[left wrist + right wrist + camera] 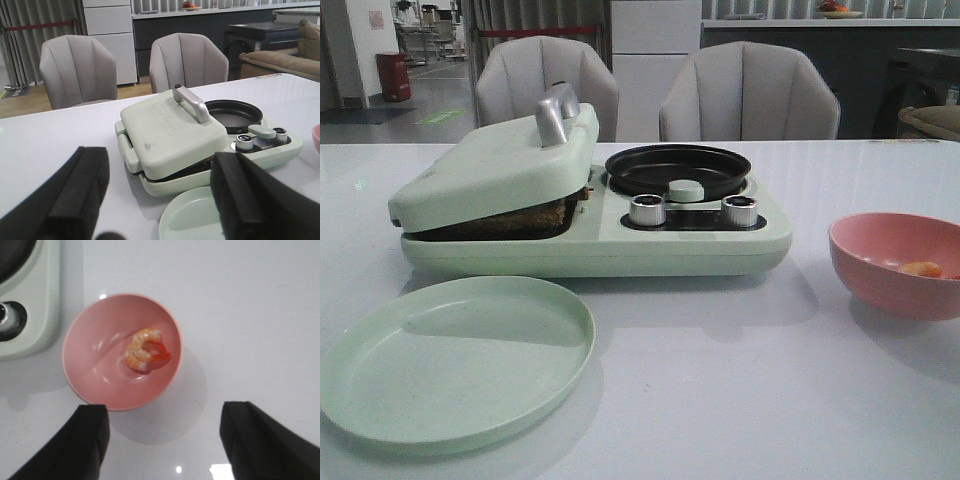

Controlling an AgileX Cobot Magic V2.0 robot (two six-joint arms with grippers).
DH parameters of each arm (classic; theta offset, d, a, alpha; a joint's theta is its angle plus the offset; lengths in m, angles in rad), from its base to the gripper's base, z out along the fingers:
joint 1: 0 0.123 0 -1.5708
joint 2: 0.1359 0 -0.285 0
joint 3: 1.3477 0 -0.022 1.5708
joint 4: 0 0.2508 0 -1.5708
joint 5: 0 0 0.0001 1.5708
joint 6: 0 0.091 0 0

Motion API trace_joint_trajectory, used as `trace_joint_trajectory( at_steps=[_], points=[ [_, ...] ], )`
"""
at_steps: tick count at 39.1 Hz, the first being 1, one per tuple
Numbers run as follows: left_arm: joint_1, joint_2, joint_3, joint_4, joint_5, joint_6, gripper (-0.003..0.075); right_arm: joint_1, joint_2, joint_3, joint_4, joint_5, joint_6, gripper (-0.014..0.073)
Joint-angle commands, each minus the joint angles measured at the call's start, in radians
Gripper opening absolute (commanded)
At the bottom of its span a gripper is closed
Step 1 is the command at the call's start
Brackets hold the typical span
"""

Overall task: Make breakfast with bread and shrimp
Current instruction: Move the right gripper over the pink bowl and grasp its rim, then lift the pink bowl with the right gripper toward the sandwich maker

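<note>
The bread point(515, 218) lies inside the pale green sandwich press point(500, 175), only its dark crust edge showing under the nearly shut lid; the same edge shows in the left wrist view point(200, 164). The curled orange-pink shrimp point(144, 351) lies in a pink bowl point(95, 355), which stands at the table's right in the front view point(880, 270), the shrimp point(920, 268) just visible inside. My left gripper point(160, 200) is open and empty, back from the press and plate. My right gripper point(162, 440) is open and empty above the table beside the bowl. Neither arm shows in the front view.
An empty pale green plate point(455, 355) lies in front of the press. The appliance's right half holds a black round pan point(677, 170) and two silver knobs point(647, 210). Two grey chairs point(748, 92) stand behind the table.
</note>
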Motion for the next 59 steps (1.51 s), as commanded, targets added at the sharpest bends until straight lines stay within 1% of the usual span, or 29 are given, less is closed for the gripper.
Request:
trace_joint_trajectory(
  at_steps=[1, 9, 13, 19, 28, 30, 32, 34, 41, 43, 52, 55, 59],
  points=[
    [-0.003, 0.012, -0.026, -0.014, -0.076, -0.012, 0.0490, -0.024, 0.048, -0.034, 0.036, -0.063, -0.060, 0.0561],
    [-0.003, 0.012, -0.026, -0.014, -0.076, -0.012, 0.0490, -0.027, 0.218, -0.037, 0.043, -0.174, -0.086, 0.0561],
    [-0.003, 0.012, -0.026, -0.014, -0.076, -0.012, 0.0490, -0.027, 0.307, -0.066, 0.043, -0.214, -0.087, 0.0561],
    [-0.003, 0.012, -0.026, -0.014, -0.076, -0.012, 0.0490, -0.027, 0.435, -0.153, 0.045, -0.219, -0.121, 0.0561],
    [-0.003, 0.012, -0.026, -0.014, -0.076, -0.012, 0.0490, -0.027, 0.592, -0.279, 0.045, -0.191, -0.122, 0.0559],
    [-0.003, 0.012, -0.026, -0.014, -0.076, -0.012, 0.0490, -0.027, 0.617, -0.298, 0.045, -0.181, -0.122, 0.0539],
    [-0.003, 0.012, -0.026, -0.014, -0.076, -0.012, 0.0490, -0.027, 0.638, -0.316, 0.048, -0.167, -0.122, 0.0496],
    [-0.003, 0.012, -0.026, -0.014, -0.076, -0.012, 0.0490, -0.027, 0.657, -0.332, 0.053, -0.154, -0.122, 0.0435],
    [-0.003, 0.012, -0.026, -0.014, -0.076, -0.012, 0.0490, -0.027, 0.680, -0.352, 0.056, -0.137, -0.122, 0.0182],
    [-0.003, 0.012, -0.026, -0.014, -0.076, -0.012, 0.0490, -0.027, 0.678, -0.358, 0.056, -0.127, -0.122, 0.0139],
    [-0.003, 0.012, -0.026, -0.014, -0.076, -0.012, 0.0490, -0.027, 0.678, -0.451, 0.060, 0.004, -0.129, 0.0141],
    [-0.003, 0.012, -0.026, -0.014, -0.076, -0.012, 0.0490, -0.027, 0.678, -0.491, 0.060, 0.021, -0.129, 0.0141],
    [-0.003, 0.012, -0.026, -0.014, -0.076, -0.012, 0.0490, -0.027, 0.678, -0.565, 0.095, 0.074, -0.129, 0.0141]
  ],
)
